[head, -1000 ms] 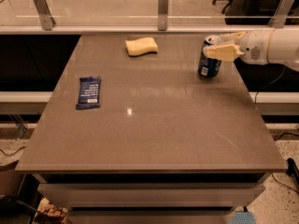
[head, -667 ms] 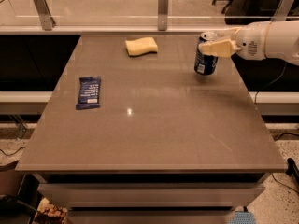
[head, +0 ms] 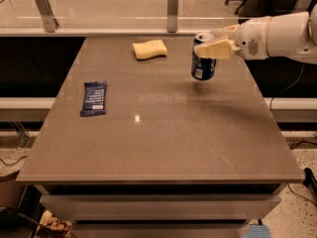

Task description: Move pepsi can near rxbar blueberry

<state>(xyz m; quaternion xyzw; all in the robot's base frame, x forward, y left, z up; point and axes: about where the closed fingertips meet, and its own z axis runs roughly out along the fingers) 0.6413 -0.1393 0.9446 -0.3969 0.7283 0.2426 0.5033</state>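
Note:
The pepsi can (head: 202,66) is blue with a silver top and white markings. It hangs upright just above the table's far right part. My gripper (head: 212,42) reaches in from the right and is shut on the can's upper half, one pale finger (head: 216,49) across its front. The rxbar blueberry (head: 94,98), a flat dark blue wrapper with a white label patch, lies on the left side of the table, far to the left of the can.
A pale yellow sponge (head: 149,49) lies near the table's far edge, left of the can. The brown table (head: 163,138) has a metal rail with posts (head: 172,8) behind it. My white arm (head: 277,36) spans the far right.
My gripper has carried the pepsi can to the left and a little toward the table's middle, lifted off the surface. The rxbar and the sponge have not moved.

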